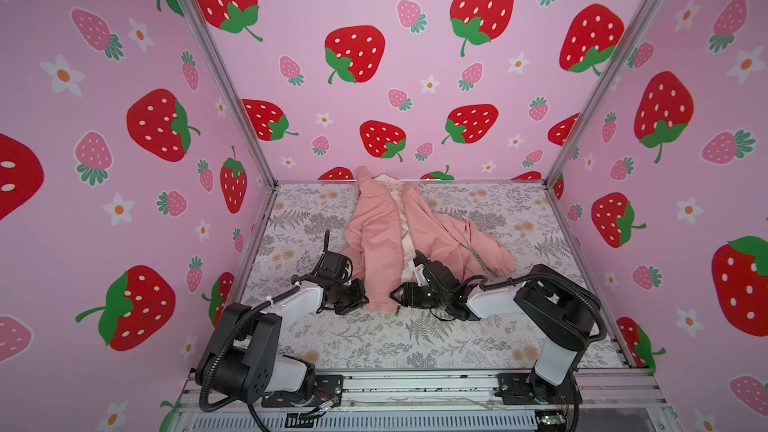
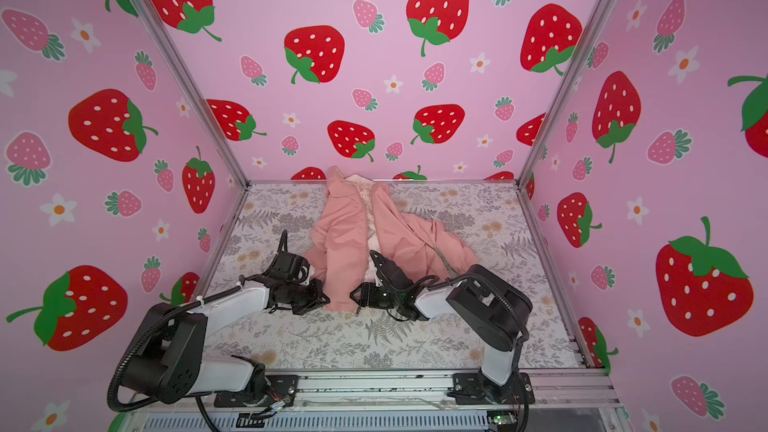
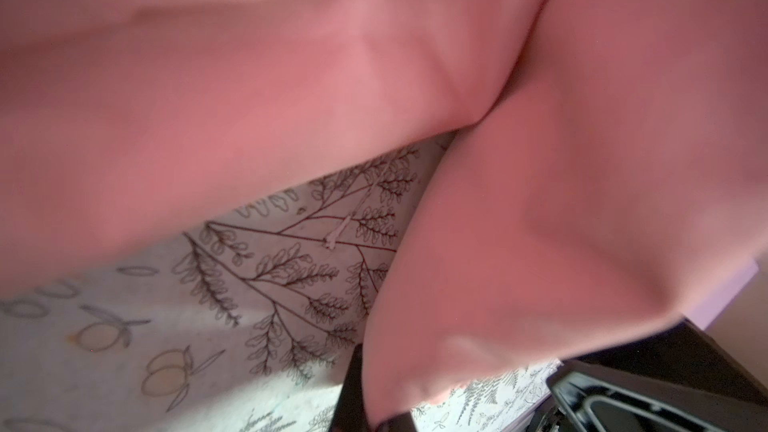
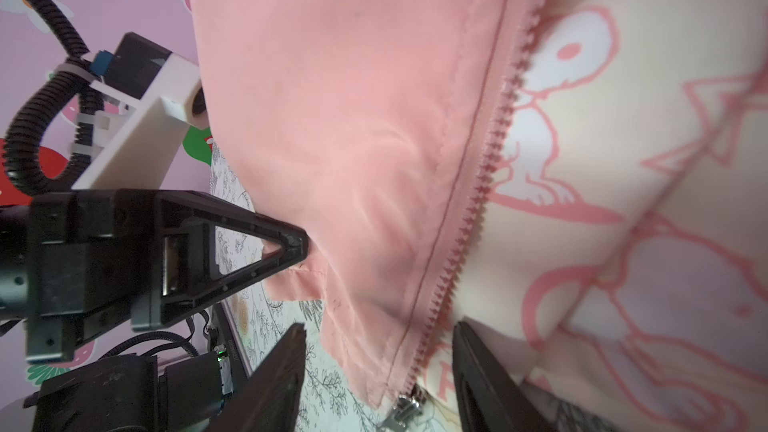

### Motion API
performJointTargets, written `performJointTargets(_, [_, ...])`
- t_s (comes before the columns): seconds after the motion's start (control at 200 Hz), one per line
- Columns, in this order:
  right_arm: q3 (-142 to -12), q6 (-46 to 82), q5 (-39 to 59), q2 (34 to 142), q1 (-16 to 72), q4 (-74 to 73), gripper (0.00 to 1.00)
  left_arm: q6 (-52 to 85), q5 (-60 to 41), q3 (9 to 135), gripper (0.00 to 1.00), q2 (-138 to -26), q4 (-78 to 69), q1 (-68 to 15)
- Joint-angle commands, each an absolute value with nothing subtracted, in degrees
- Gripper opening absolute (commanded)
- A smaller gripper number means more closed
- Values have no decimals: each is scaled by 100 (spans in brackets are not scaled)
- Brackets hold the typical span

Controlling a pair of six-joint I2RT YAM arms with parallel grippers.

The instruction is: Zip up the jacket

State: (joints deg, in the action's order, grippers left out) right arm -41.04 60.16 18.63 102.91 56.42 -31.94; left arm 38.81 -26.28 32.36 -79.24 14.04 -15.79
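The salmon-pink jacket (image 1: 380,243) (image 2: 345,238) lies open, hood at the back wall, with its cream lining showing down the middle. My left gripper (image 1: 360,297) (image 2: 326,300) is shut on the left front panel's lower hem; pink fabric (image 3: 519,243) fills the left wrist view and runs down between the dark fingers (image 3: 353,392). My right gripper (image 1: 397,293) (image 2: 356,295) (image 4: 380,351) stands open astride the bottom of the zipper. The pink teeth (image 4: 484,189) and the metal slider (image 4: 405,409) lie between its fingers without touching them. The cream lining (image 4: 644,139) carries white dogs.
The floral table cover (image 1: 415,338) spreads to the front rail (image 1: 415,386). Strawberry-printed walls and aluminium posts (image 1: 245,118) close in three sides. The jacket's right sleeve (image 1: 486,251) sprawls to the right, near my right arm's elbow (image 1: 552,297). My left gripper's finger (image 4: 301,249) shows in the right wrist view.
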Motion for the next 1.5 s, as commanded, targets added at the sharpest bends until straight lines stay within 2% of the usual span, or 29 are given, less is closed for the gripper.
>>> performJointTargets(0.0, [-4256,6062,1857,10465,5669,-3259,59,3875,-2755,3162,0,-8022,1358,-1541])
performJointTargets(0.725, [-3604,6961,2461,10565,5861,-5046,52,3892,-2812,3105,0,-8068,1283,-1478])
performJointTargets(1.015, [-3586,6821,2343,10369,5854,-5127,32,3858,-2821,3098,0,-8053,1319,-1467])
performJointTargets(1.496, [-3658,6607,2636,10384,5737,-5520,29,3841,-2848,3059,0,-8067,1296,-1433])
